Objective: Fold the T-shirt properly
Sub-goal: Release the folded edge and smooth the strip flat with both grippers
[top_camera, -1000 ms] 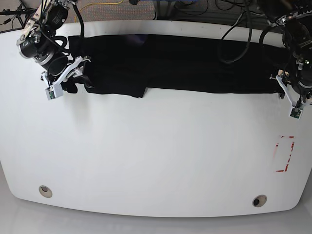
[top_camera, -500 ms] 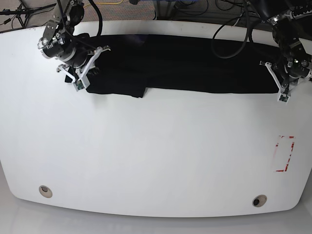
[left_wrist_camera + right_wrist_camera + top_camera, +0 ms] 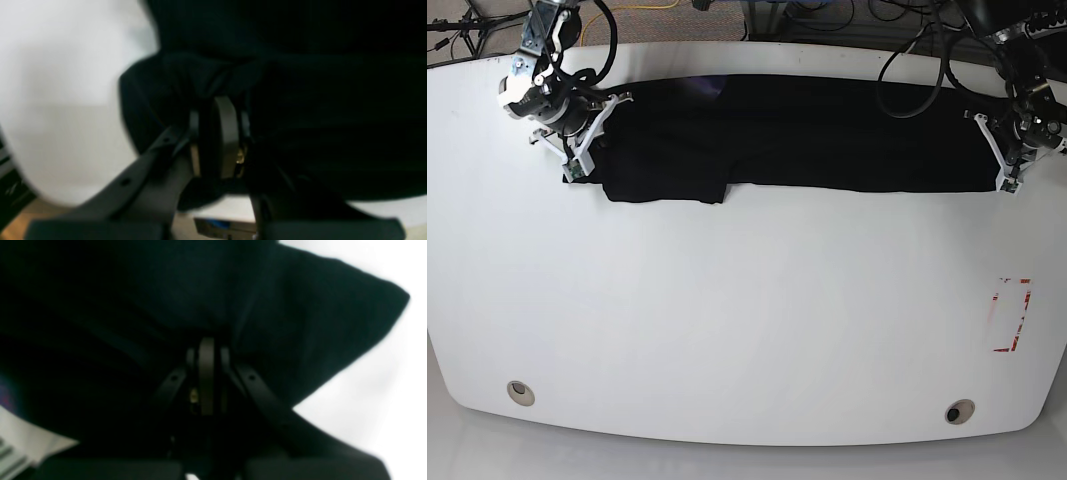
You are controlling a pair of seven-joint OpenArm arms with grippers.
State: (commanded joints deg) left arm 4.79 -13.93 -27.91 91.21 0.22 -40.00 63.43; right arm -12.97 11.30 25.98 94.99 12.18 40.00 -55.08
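While both hands pinch the T-shirt (image 3: 797, 130), no writing legible

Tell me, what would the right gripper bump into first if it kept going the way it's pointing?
The black T-shirt. The right gripper looks shut with dark cloth bunched right at its tips, so it would likely just push deeper into the fabric.
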